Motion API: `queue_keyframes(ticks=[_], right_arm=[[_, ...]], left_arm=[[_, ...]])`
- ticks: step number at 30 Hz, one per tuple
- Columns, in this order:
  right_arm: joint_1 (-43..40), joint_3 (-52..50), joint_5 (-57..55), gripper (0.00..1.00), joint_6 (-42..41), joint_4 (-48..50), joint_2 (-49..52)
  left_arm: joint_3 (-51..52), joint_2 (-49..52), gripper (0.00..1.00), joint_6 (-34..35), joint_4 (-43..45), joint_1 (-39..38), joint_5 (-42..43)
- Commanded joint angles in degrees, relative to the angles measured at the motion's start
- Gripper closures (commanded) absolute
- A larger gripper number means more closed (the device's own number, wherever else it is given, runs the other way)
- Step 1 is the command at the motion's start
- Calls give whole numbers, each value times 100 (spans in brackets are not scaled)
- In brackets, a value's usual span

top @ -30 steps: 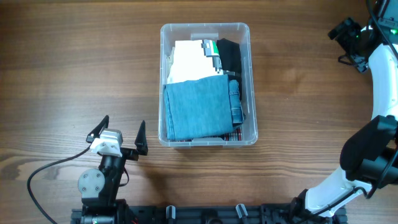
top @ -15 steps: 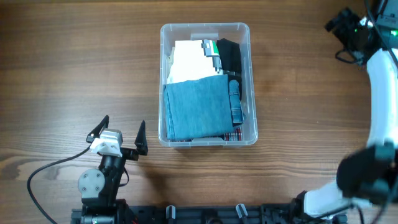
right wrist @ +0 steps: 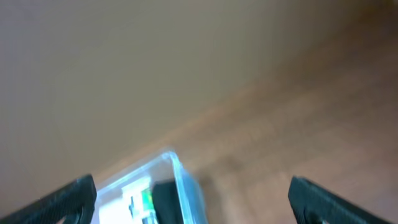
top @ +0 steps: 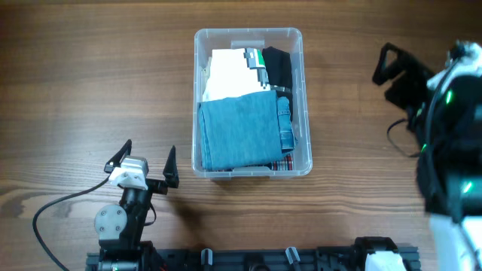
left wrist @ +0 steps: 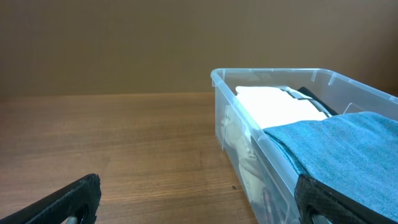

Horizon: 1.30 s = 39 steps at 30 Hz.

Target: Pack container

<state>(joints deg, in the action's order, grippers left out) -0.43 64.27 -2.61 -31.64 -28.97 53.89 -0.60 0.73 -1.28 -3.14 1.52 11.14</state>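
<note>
The container (top: 248, 32) is a clear plastic tub in the middle of the table. A folded blue cloth (top: 239, 132) fills its near half, with a white folded item (top: 230, 75) and a black item (top: 279, 66) behind. My left gripper (top: 148, 156) rests open near the table's front, left of the tub, empty. In the left wrist view the container (left wrist: 273, 75) and the blue cloth (left wrist: 339, 142) lie to the right of the open left gripper (left wrist: 202, 200). My right gripper (top: 397, 78) hangs raised and blurred to the right of the tub, open and empty. The right wrist view shows the container (right wrist: 177, 165) corner far below.
A black cable (top: 60, 205) runs from the left arm's base across the front left of the wooden table (top: 90, 75). The right arm's white and black body (top: 452, 150) fills the right edge of the overhead view.
The right arm has swung from the far right corner inward and toward the camera, now blurred. The left arm and the tub's contents have not moved.
</note>
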Motion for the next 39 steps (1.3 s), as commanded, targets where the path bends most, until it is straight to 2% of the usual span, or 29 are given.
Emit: queue_keyframes(ticks=[1,5,9,12,16,19,20,28,35,39], right_arm=[[-20,-1759,-98,0,232,1029,-1349],[-20,-3805,122,0,879,2546,-3005],[-20,-5047,363,0,1357,3292,-4293],[-20,-5567,420,0,1364,3539,-4933],[-20,-5991,452,0,1384,3928,-5274],[-20,-6279,964,0,2133,4291,-5370],[-20,-6352,997,0,2144,4371,-5370],[-20,-6398,846,0,2271,3978,-5370],[-20,-6398,846,0,2677,2907,-5370],[-20,-6398,868,0,2605,2933,-5370]], left_arm=[[28,-57,0,-90,-28,37,-50],[28,-57,0,-90,-28,37,-52],[28,-57,0,-90,-28,37,-52],[28,-57,0,-90,-28,37,-52],[28,-57,0,-87,-28,37,-52],[28,-57,0,-90,-28,37,-52],[28,-57,0,-87,-26,37,-50],[28,-57,0,-90,-28,37,-50],[28,-57,0,-87,-28,37,-52],[28,-57,0,-90,-26,37,-50]])
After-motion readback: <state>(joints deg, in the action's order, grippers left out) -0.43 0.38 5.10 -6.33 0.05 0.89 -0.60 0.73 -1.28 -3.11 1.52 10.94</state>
